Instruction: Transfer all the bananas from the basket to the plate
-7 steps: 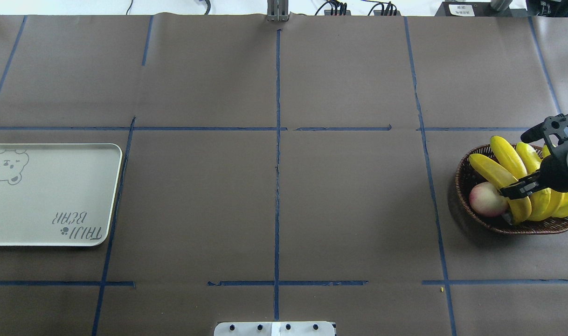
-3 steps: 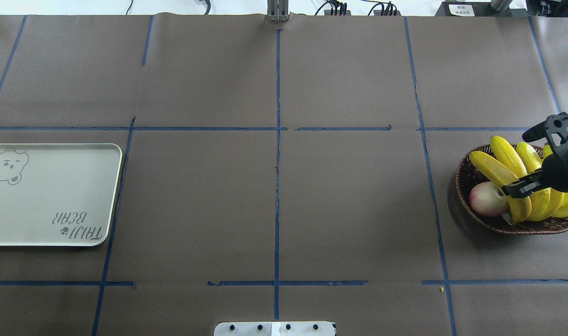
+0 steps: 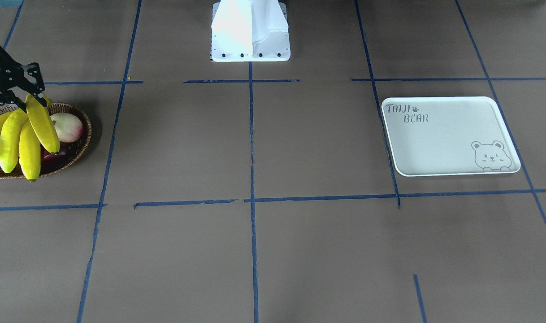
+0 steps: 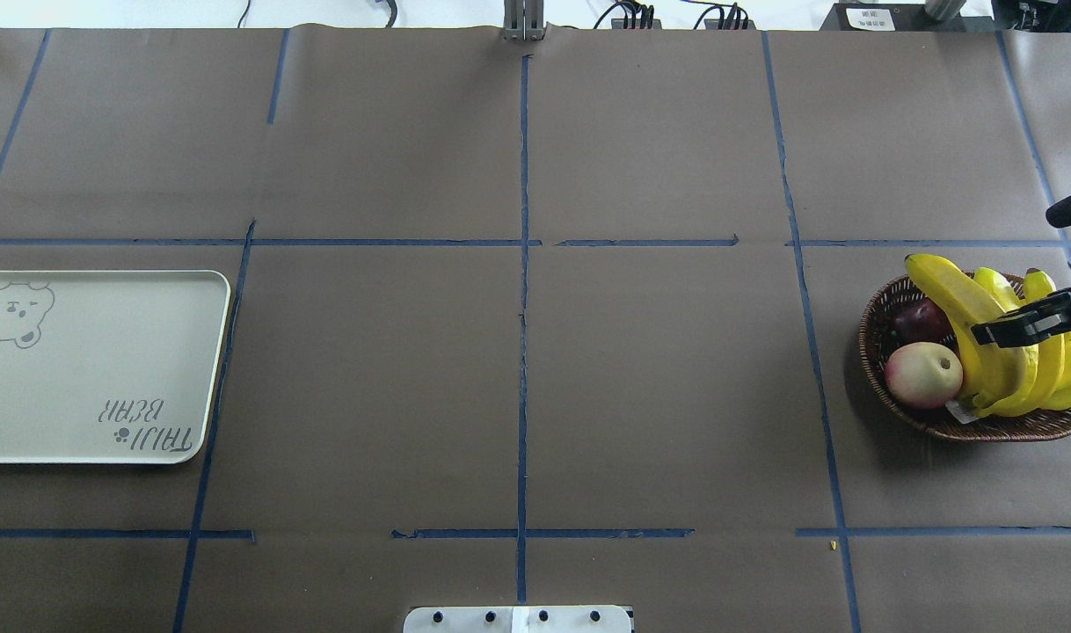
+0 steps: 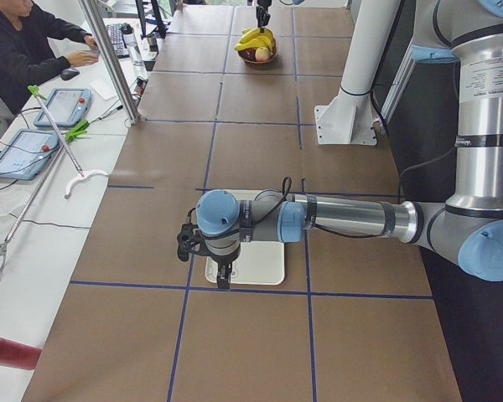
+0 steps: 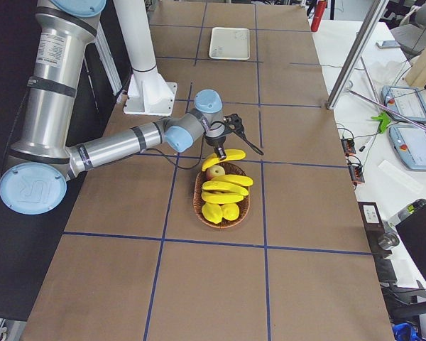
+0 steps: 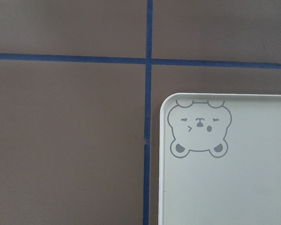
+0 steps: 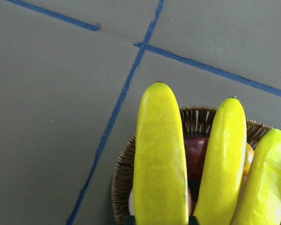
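The brown wicker basket sits at the table's right end and holds several yellow bananas. My right gripper is shut on one banana, near its stem end. That banana is tilted up above the others. The off-white plate lies at the left end with nothing on it. My left gripper hangs over the plate's edge, and I cannot tell whether it is open or shut.
A pink-yellow peach and a dark red fruit also lie in the basket. The white robot base stands at mid-table. A person sits at a side bench with tablets.
My right gripper has moved right and up with the leftmost banana. The banana's far tip has risen, uncovering the dark red fruit beneath it.
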